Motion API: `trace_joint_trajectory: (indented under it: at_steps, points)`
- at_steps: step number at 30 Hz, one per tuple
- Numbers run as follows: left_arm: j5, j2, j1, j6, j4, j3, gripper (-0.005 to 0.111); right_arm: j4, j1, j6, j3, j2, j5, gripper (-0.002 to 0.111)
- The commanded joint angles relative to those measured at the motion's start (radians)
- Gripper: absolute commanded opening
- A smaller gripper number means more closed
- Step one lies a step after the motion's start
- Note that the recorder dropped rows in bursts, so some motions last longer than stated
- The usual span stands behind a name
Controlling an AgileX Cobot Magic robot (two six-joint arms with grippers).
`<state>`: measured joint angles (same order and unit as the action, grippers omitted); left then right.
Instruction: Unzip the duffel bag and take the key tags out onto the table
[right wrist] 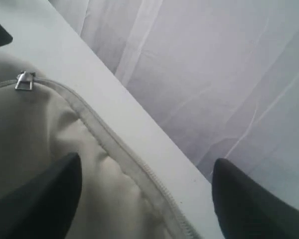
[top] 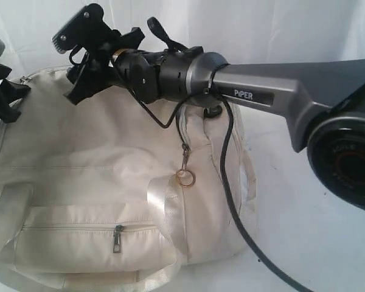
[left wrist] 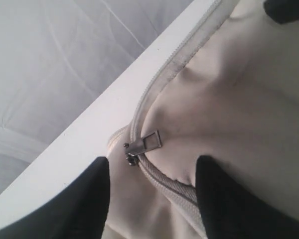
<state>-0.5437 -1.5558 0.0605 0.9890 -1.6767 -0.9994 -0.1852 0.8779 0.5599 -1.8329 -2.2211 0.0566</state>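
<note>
The cream-white duffel bag (top: 91,164) lies on the white table (top: 304,243), its top zip closed along the stretch that shows. My left gripper (left wrist: 153,159) stands open at the bag's far left end (top: 1,91). The metal zip pull (left wrist: 145,144) lies just beyond its black fingertips (left wrist: 89,194), untouched. My right gripper (top: 70,61) reaches across from the right and hangs open above the bag's back edge. Its fingers (right wrist: 45,199) straddle the zip line (right wrist: 139,174) and the table edge, holding nothing. The same pull (right wrist: 24,80) shows further along. The key tags are hidden.
A metal ring (top: 185,177) dangles from a pull at the bag's right end. A front pocket has its own zip pull (top: 117,238). The right arm's black cable (top: 231,201) droops over the bag's right side. White cloth (right wrist: 214,74) hangs behind the table's back edge.
</note>
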Motion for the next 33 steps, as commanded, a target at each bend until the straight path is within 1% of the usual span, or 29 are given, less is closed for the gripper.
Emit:
trace_joint_trajectory:
  at_steps: [1, 7, 9, 12, 14, 16, 17, 19, 21, 22, 26, 29, 33]
  points:
    - [-0.005, 0.002, -0.006, -0.003, 0.009, -0.001, 0.057, -0.001, -0.001, -0.035, -0.009, -0.024, 0.011, 0.068]
    - [-0.027, 0.002, -0.006, 0.002, 0.009, -0.001, 0.056, -0.001, 0.001, -0.035, -0.009, -0.06, 0.095, 0.068]
    - [-0.042, 0.002, -0.006, 0.002, 0.009, -0.001, 0.056, -0.001, 0.005, -0.043, -0.026, -0.072, 0.101, 0.066]
    - [-0.058, 0.002, -0.006, 0.002, 0.005, -0.001, 0.056, -0.001, 0.008, -0.043, -0.032, -0.083, 0.091, 0.052]
    - [-0.058, 0.002, -0.006, 0.002, -0.009, -0.001, 0.056, -0.001, 0.008, -0.043, -0.032, -0.088, 0.072, 0.041]
    - [-0.049, 0.006, -0.006, 0.0, -0.016, -0.001, 0.056, -0.001, 0.008, -0.043, -0.032, -0.09, 0.069, 0.034]
    - [-0.039, 0.008, -0.006, 0.0, -0.016, -0.001, 0.056, -0.001, 0.008, -0.043, -0.032, -0.09, 0.069, 0.03]
    - [0.004, 0.023, -0.006, 0.0, -0.016, -0.001, 0.056, -0.001, 0.008, -0.043, -0.032, -0.09, 0.069, 0.017]
    - [0.035, 0.033, -0.006, 0.0, -0.016, -0.001, 0.056, -0.001, 0.008, -0.041, -0.032, -0.09, 0.062, 0.009]
    - [0.041, 0.038, -0.006, 0.0, -0.016, -0.001, 0.056, -0.001, 0.008, -0.041, -0.032, -0.09, 0.057, 0.006]
    - [0.041, 0.042, -0.003, 0.0, -0.034, -0.001, 0.056, -0.001, 0.008, -0.041, -0.032, -0.077, 0.05, 0.003]
    - [0.041, 0.042, -0.003, 0.0, -0.037, -0.001, 0.056, -0.001, 0.008, -0.015, -0.032, -0.039, 0.008, 0.0]
    - [0.022, 0.042, -0.003, -0.002, -0.037, -0.001, 0.056, -0.001, 0.008, 0.021, -0.032, -0.006, -0.034, 0.0]
